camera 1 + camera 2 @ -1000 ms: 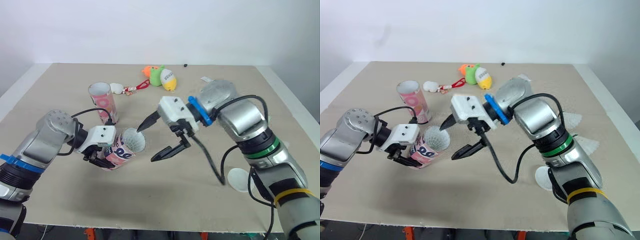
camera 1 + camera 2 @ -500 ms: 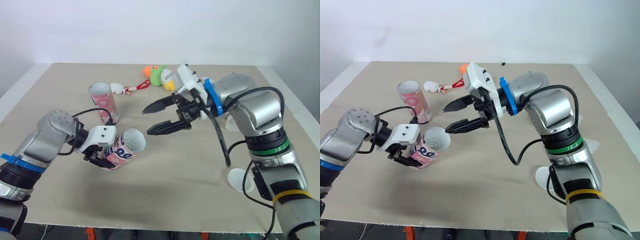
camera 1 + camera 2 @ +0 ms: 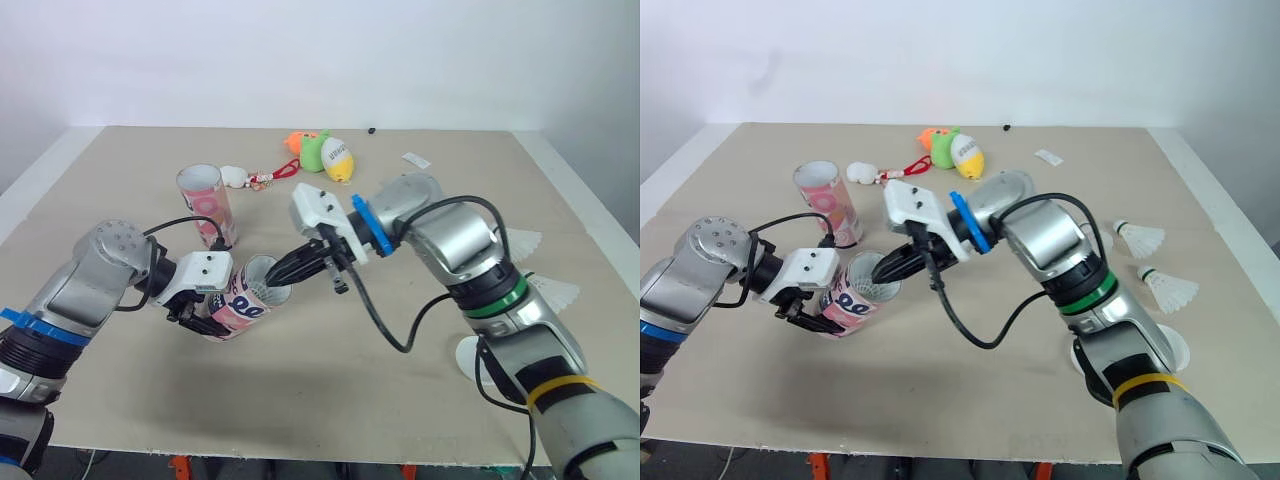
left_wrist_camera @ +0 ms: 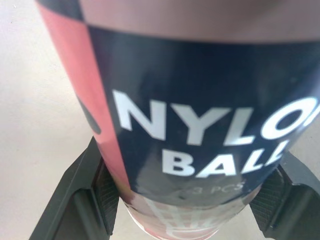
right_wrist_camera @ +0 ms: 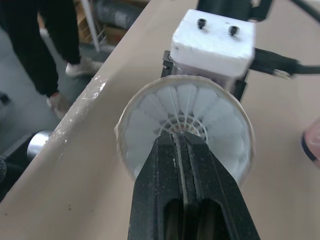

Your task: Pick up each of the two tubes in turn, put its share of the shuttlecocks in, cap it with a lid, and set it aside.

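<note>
Shuttlecock tube [image 3: 238, 303] lies tilted in the left gripper [image 4: 187, 197], whose two fingers clamp its labelled wall from either side, its open mouth turned toward the right arm. The right gripper [image 3: 278, 281] has its jaws pressed flat together with nothing between them, the tips poking into the white skirt of a shuttlecock [image 5: 150, 115] seated in that mouth. A second tube [image 3: 205, 200] stands upright just behind; three loose shuttlecocks [image 3: 1137, 238] [image 3: 1168, 287] and two lids [image 3: 465, 358] lie on the table [image 3: 400, 400] to the right. Pushing too hard or off-centre could crumple the skirt, jam the shuttlecock askew, or twist the tube out of its clamp. On withdrawal, the tips might snag the ribs and drag it out.
</note>
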